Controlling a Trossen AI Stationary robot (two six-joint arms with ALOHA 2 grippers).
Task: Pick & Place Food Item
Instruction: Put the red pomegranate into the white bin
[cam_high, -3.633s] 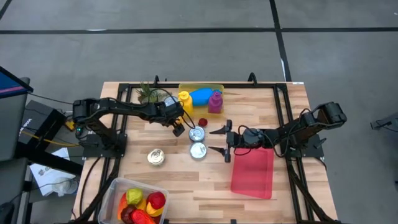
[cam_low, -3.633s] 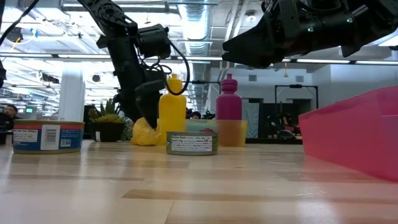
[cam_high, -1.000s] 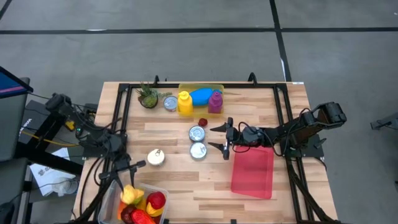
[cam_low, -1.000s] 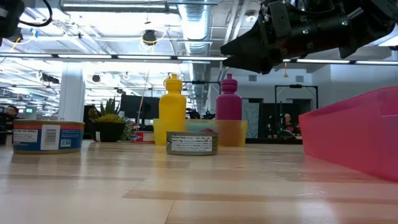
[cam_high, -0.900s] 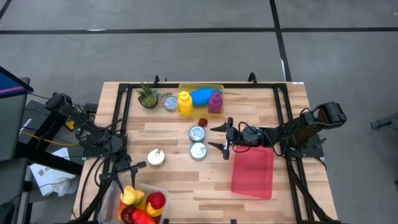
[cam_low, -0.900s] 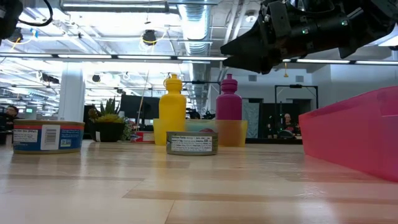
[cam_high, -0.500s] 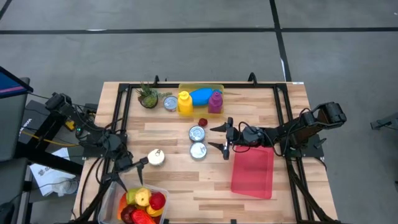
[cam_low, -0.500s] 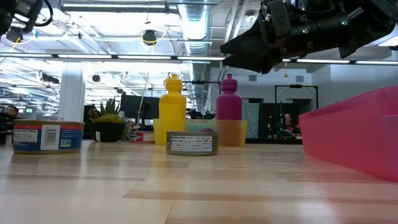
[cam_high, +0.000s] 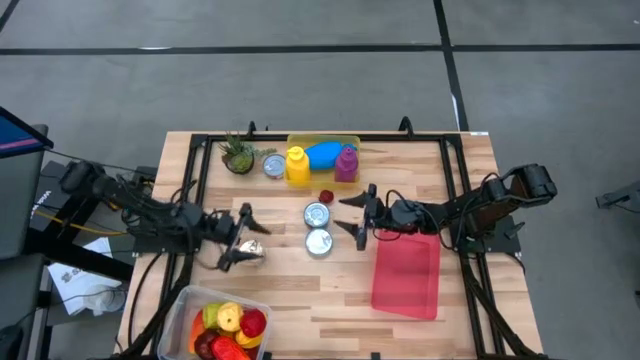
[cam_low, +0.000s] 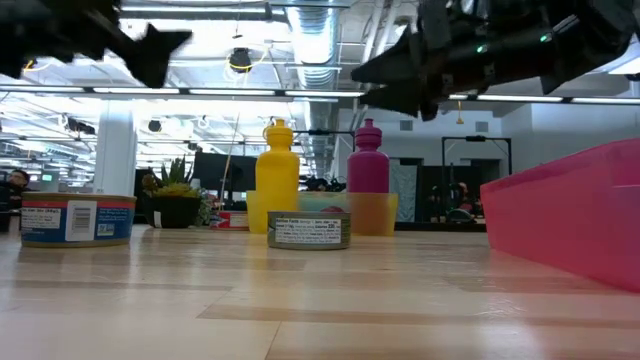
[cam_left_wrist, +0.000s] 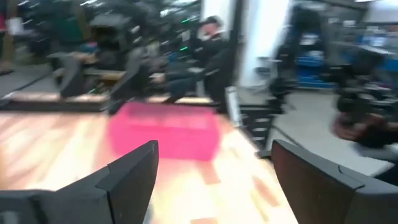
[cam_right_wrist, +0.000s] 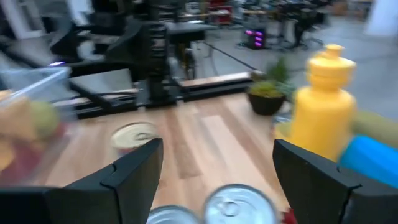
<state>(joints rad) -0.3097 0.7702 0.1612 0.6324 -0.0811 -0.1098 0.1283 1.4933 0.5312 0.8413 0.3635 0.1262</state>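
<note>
High view: your food items (cam_high: 228, 326) sit piled in the clear bin (cam_high: 181, 303) at the table's front-left corner.
Your left gripper (cam_high: 240, 236) hangs spread and empty over the tin (cam_high: 250, 254) just behind that bin; your right gripper (cam_high: 358, 212) waits with fingers apart near the two centre cans (cam_high: 317, 228); the pink tray (cam_high: 406, 280) lies beside it; the bottles (cam_high: 297, 164) stand close together at the back edge.
</note>
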